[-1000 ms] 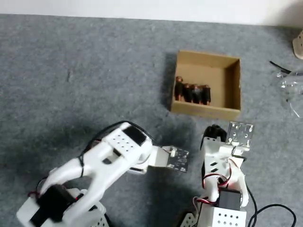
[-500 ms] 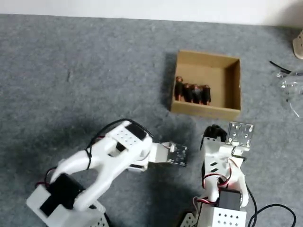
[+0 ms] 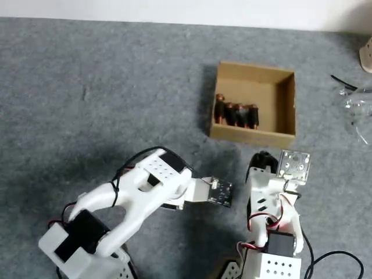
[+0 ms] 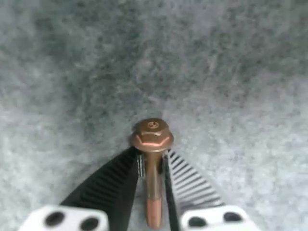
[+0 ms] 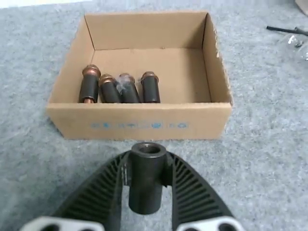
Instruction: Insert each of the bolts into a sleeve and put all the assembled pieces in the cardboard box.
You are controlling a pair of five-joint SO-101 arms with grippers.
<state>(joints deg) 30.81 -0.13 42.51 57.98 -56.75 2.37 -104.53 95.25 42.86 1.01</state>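
My left gripper (image 4: pixel 151 168) is shut on a copper bolt (image 4: pixel 152 144), whose hex head juts past the fingertips over the grey carpet. In the high view the left arm's wrist (image 3: pixel 218 193) sits just left of the right arm. My right gripper (image 5: pixel 147 168) is shut on a dark sleeve (image 5: pixel 146 175), held upright with its bore facing up, just in front of the cardboard box (image 5: pixel 139 122). Several assembled pieces (image 5: pixel 118 87) lie side by side in the box, also seen from above as a row of assembled pieces (image 3: pixel 235 114) at the box's (image 3: pixel 285 99) left side.
Grey carpet covers the table. Clear plastic scraps and a black wire (image 3: pixel 351 93) lie at the far right, with a pale object (image 3: pixel 366 53) at the right edge. The right half of the box floor (image 5: pixel 185 77) is bare.
The left arm has shifted a little but hardly rolled its wrist, so the plate at its end still shows its dark side. The right arm has hardly moved.
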